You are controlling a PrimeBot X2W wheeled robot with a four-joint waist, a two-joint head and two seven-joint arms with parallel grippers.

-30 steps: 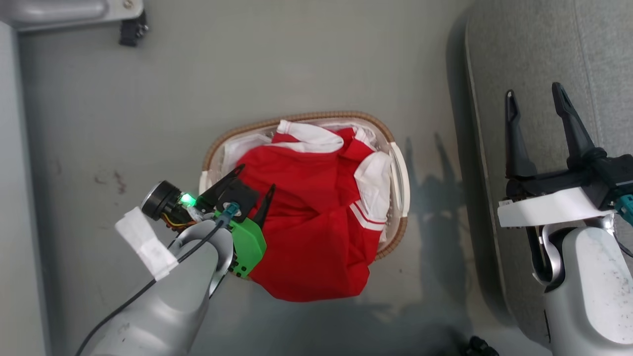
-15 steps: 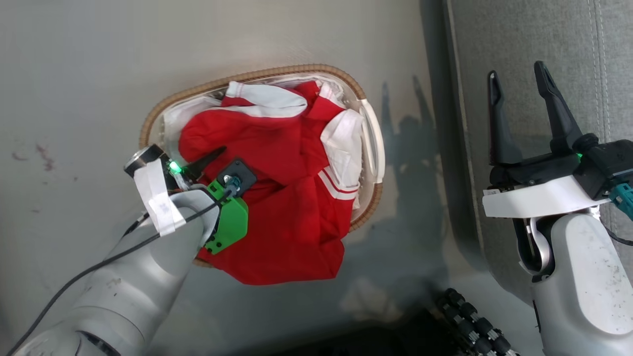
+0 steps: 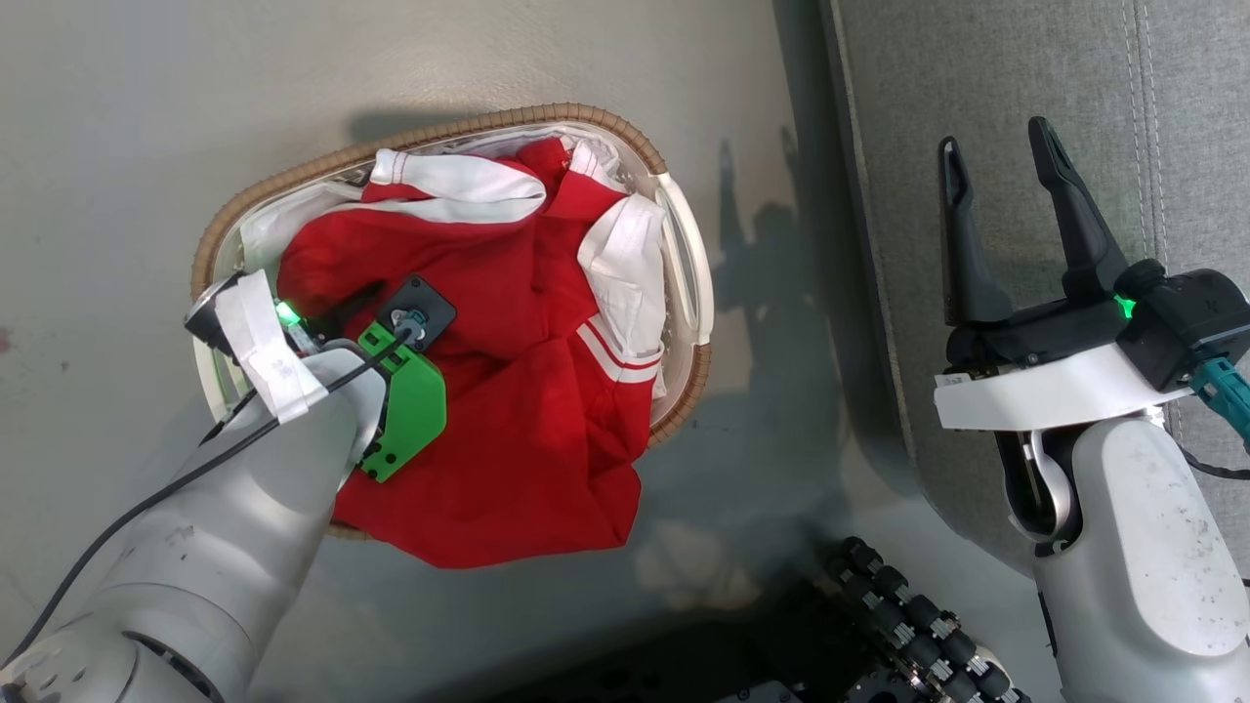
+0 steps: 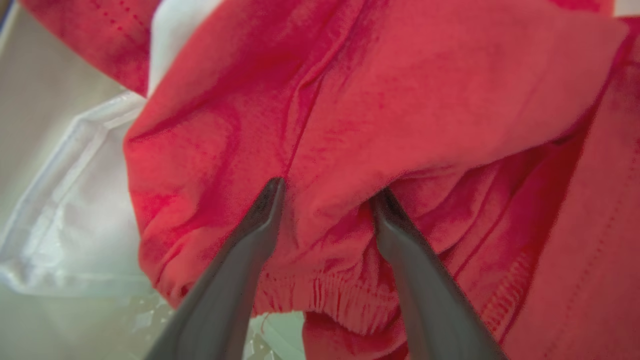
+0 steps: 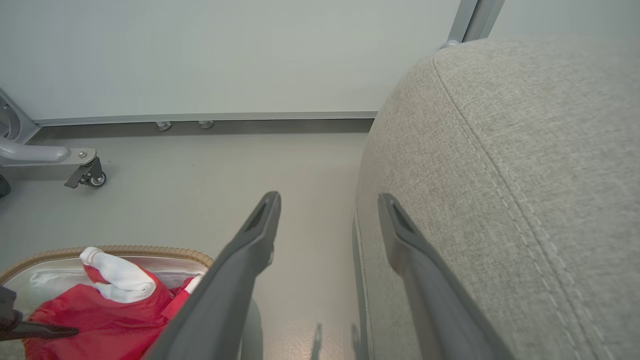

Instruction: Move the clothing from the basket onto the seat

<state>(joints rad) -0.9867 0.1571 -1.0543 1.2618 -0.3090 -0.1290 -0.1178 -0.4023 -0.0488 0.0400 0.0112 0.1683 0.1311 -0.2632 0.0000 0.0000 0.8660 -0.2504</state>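
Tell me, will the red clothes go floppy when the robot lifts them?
Probably floppy: the soft red fabric clothing with white sleeves lies creased and bunched, so it should sag. Thin cloth, so likely light. It drapes over the brown rim of the oval white plastic basket, so may drag.

The clothing (image 3: 508,322) is soft red cloth, matt and wrinkled, with white cloth parts and a gathered hem. The basket (image 3: 459,124) has a rough brown woven rim above smooth white plastic that is a little glossy. The seat (image 3: 977,78) is coarse grey woven fabric with stitched seams. The floor (image 3: 146,117) is smooth and slightly shiny. The right gripper (image 3: 994,166) has matt dark fingers (image 3: 1072,220).
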